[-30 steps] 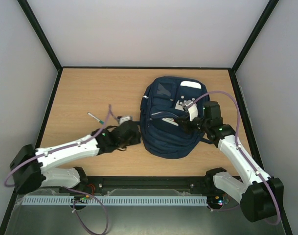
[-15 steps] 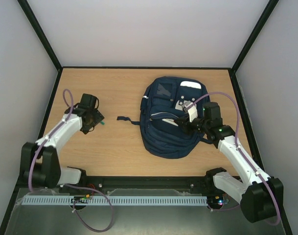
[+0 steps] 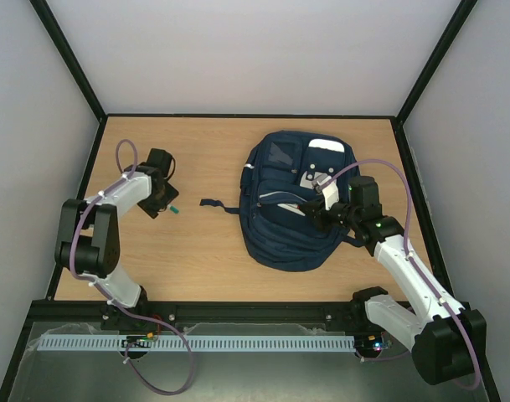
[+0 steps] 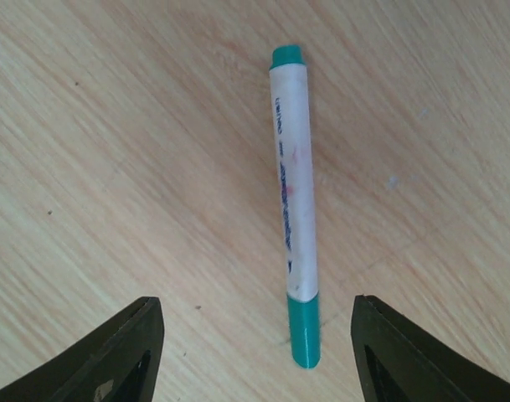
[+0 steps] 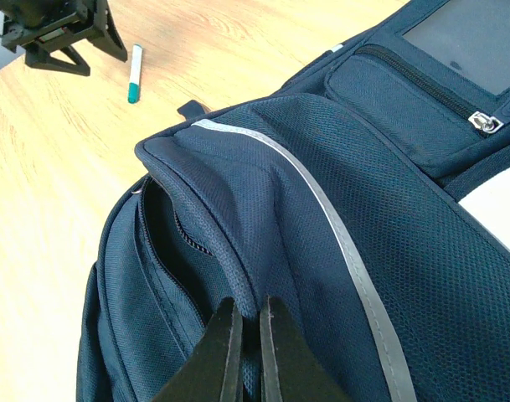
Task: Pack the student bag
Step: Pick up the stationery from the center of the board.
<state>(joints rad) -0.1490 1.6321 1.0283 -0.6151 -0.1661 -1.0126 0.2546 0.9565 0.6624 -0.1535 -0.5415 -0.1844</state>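
Trouble is most likely at the pickup. The backpack [image 3: 292, 209] lies flat on the table [image 3: 213, 159], toward the right arm's side. The pen [image 4: 294, 201], white with green ends, lies on bare wood well away from the backpack, on the left arm's side. The left fingers [image 4: 125, 356] are spread wide above it and touch nothing. In the left wrist view only the pen's near green end sits between the tips, and most of the barrel runs on ahead of them. If they close from this position, they would probably catch just that end. The round barrel could then pivot, squirt out, or roll further from the backpack. Coming down too far would press the tips into the wood.

The right fingers [image 5: 225, 352] are pressed together on a fold of the backpack's fabric, beside a grey reflective stripe, lifting it so a zipped opening gapes a little. That pinch looks thin. I judge the cloth could slip free if the arm pulls or the backpack drags, and the opening would sag shut before the pen arrives.

A loose strap [image 3: 217, 203] trails from the backpack toward the pen. A low carry across to the backpack might snag on it.
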